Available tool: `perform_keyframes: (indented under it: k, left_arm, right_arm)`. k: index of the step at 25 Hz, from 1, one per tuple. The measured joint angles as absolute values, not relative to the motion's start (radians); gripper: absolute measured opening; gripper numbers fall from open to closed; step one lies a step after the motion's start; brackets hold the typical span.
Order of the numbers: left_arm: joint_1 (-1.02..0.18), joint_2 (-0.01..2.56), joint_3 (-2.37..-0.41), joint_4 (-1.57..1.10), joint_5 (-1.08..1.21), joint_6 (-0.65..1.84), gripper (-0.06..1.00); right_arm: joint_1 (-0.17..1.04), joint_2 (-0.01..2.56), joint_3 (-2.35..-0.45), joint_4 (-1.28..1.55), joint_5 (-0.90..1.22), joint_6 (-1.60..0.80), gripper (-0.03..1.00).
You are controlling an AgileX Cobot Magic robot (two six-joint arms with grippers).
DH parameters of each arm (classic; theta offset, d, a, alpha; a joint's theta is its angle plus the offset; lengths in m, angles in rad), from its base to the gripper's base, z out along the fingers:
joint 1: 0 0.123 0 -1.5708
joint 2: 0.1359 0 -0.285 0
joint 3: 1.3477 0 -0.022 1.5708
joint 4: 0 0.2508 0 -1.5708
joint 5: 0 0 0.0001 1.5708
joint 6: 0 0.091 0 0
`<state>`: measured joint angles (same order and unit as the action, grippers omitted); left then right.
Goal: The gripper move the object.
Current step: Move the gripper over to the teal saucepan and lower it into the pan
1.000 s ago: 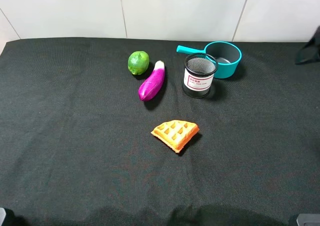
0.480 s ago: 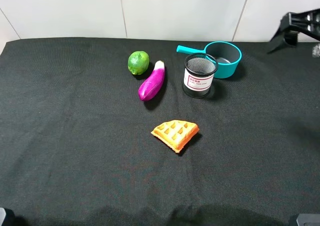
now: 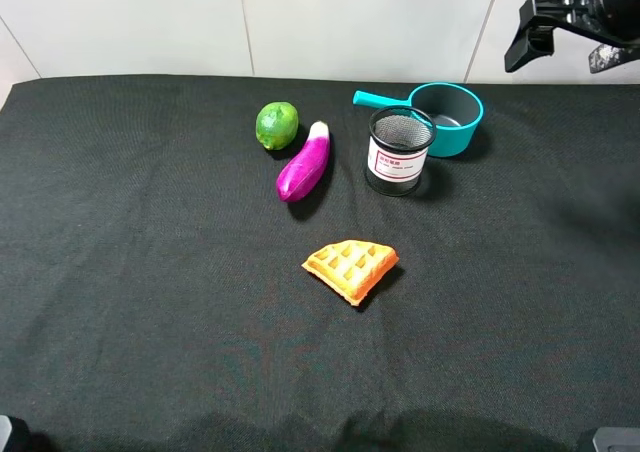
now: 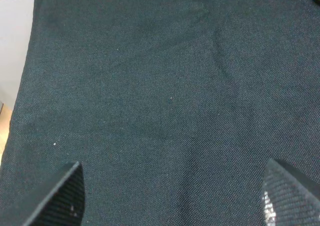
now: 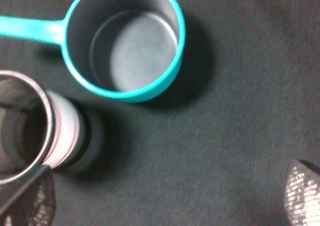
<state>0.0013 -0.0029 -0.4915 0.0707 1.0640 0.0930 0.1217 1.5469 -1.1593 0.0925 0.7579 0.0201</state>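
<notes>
1. Since a second ago the right gripper (image 5: 162, 198) has come further into the high view from its right margin. It now hangs above the far right corner of the bench (image 3: 120, 272), in front of the white wall (image 3: 360, 22). Nothing on the cloth has shifted.
2. Its fingers (image 5: 27, 201) are spread wide with nothing between them. In the wrist view they frame bare cloth on the near side of the saucepan (image 3: 447, 119).
3. The left gripper (image 4: 172, 196) has its fingers apart too, over bare cloth close to the bench's left edge, holding nothing.
4. The saucepan sits upright, mouth up, at the far side of the bench, right of centre and close to the back edge.
5. Its long axis runs roughly along that back edge. The handle (image 3: 380, 99) points toward the left of the high view and angles slightly toward the wall.
6. To the pan's right I see open cloth out to the bench's right edge, and the front half is broad and open as well.
7. The mesh cup (image 3: 399, 152) crowds the pan's near-left side, under the handle; I cannot tell whether they touch.
8. The lime (image 3: 277, 125) and eggplant (image 3: 304, 162) lie further left, well apart from the pan. The waffle (image 3: 350, 267) lies alone toward the middle.
</notes>
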Motion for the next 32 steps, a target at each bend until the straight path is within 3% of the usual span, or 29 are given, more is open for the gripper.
perform_keyframes:
  k: [24,32]
  left_arm:
    - [0.001,-0.003,-0.492,0.071,1.064,0.093,0.76]
    - [0.001,-0.003,-0.492,0.071,1.064,0.093,0.76]
  right_arm:
    - [0.122,1.942,-1.476,-0.007,0.77,0.02,0.69]
    - [0.122,2.012,-1.505,-0.011,0.727,0.02,0.69]
